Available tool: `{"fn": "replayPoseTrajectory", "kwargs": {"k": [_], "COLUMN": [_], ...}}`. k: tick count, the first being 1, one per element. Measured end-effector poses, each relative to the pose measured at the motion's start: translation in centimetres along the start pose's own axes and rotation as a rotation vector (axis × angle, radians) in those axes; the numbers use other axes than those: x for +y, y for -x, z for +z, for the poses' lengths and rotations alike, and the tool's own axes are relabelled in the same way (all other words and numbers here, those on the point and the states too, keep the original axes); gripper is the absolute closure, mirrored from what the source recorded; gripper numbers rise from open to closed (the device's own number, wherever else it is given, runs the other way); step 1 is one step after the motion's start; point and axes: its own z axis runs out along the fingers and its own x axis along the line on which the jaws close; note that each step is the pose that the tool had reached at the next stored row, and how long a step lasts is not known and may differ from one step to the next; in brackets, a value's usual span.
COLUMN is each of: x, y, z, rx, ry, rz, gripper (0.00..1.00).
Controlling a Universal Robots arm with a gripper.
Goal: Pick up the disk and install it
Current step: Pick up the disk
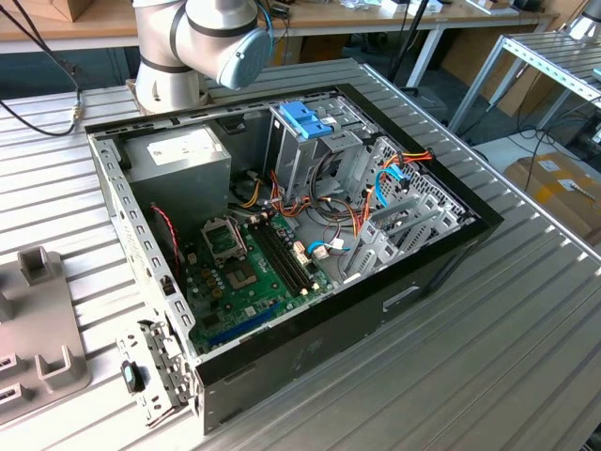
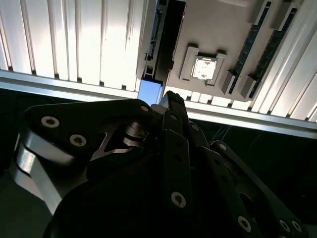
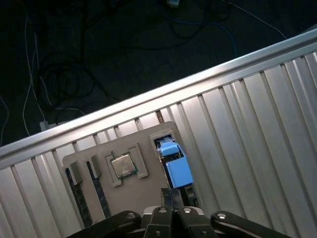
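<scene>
The disk [image 3: 176, 166] stands on edge in a slot of a grey fixture tray [image 3: 143, 135], its light blue carrier rail facing the camera. In the second wrist view the disk [image 2: 149, 91] appears as a dark slab with a blue end. My gripper [image 3: 171, 195] hangs just over the disk's near end with its fingertips together and nothing seen between them. In the second wrist view the gripper [image 2: 171, 99] sits right beside the blue rail. I cannot tell whether it touches the disk.
The tray also carries a processor [image 3: 123, 165] and memory sticks [image 3: 99, 194]. It lies on a ribbed metal table [image 3: 247, 129] near the table's edge. The exterior view has an open computer case [image 1: 441, 258] holding a metal drive cage with a blue bracket [image 1: 305, 118], and the arm's base [image 1: 188, 47] behind it.
</scene>
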Motion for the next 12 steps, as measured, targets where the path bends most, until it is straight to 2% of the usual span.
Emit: {"fn": "replayPoseTrajectory", "kwargs": {"k": [3,7,12], "x": [0.00,0.00,-0.03], "y": [0.00,0.00,0.04], "z": [0.09,0.23,0.33], "rx": [-0.0006,-0.0014,-0.0022], "ry": [-0.0011,-0.0029,-0.0044], "rz": [-0.057,-0.155,-0.227], "gripper": [0.89,0.89,0.89]}}
